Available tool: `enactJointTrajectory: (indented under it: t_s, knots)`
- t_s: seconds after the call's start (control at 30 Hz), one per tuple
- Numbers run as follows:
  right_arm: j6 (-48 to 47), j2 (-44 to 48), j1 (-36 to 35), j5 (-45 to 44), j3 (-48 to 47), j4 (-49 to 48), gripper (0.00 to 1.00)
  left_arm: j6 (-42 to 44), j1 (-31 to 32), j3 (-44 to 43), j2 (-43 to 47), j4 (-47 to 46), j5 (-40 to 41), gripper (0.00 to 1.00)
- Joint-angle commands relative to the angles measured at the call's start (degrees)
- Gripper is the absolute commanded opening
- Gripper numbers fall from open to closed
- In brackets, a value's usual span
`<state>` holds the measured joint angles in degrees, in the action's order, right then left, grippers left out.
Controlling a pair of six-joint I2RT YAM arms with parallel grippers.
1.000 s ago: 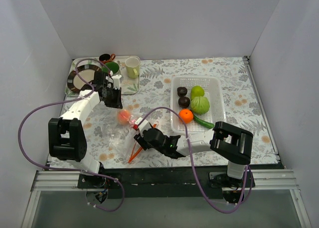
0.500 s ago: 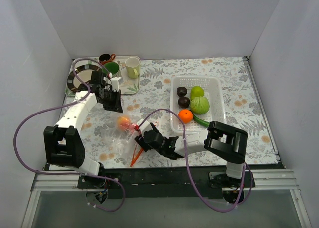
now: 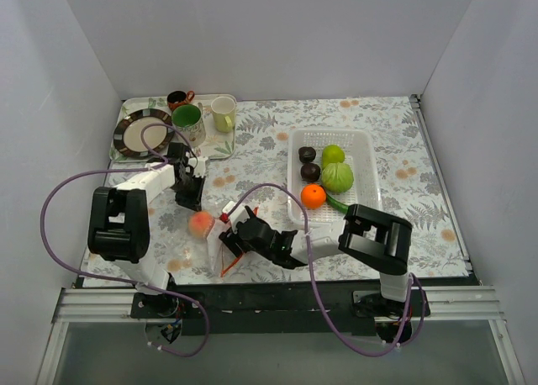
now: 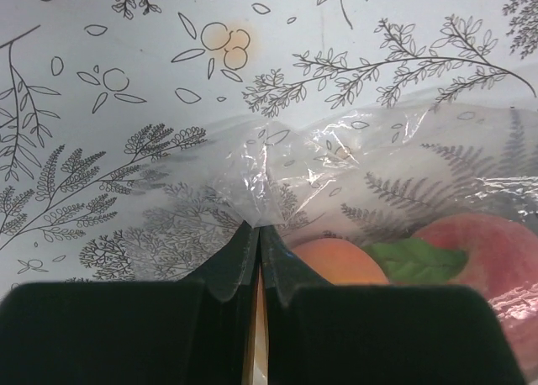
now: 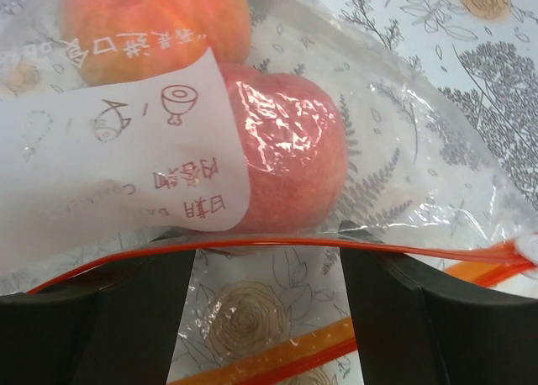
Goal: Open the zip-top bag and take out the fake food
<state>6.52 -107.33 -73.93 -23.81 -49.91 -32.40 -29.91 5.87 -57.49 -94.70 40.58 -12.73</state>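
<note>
L jaws pinch zip-top bag (image 4: 378,166) film; R jaws spread by zip strip (image 5: 277,244).

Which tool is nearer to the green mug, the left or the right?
Left. The left tool pinches the zip-top bag in front of the green mug; the right tool is farther toward the near edge.

Plain white walls (image 3: 269,40) box in three sides, light soft and even. The table (image 3: 395,124) wears a grey floral cloth with orange blooms; a metal rail (image 3: 462,305) runs along its near edge.
</note>
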Motion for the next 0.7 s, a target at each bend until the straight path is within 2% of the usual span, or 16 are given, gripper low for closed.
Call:
enactJointTrajectory:
  t_s: [0.0, 0.27, 0.5, 0.67]
  knots:
    - [-1.87, -2.35, -0.16, 2.19, -4.05, -4.69, 0.77, 0.47, 0.55, 0.8, 0.04, -3.93, 2.8, 0.0]
    - [-2.3, -4.2, -0.07, 5.71, -7.3, -5.21, 0.79, -1.9, 3.53, 1.86, -0.4, -4.89, 2.8, 0.0]
    - [-4.94, -7.71, -0.16, 2.2, -9.41, -5.57, 0.82, -0.41, 8.28, 1.95, -1.46, -2.7, 2.19, 0.0]
    - [-5.03, -9.39, -0.07, 1.58, -10.47, -5.74, 0.82, 0.47, 8.37, 1.95, -0.93, -1.38, 1.13, 0.0]
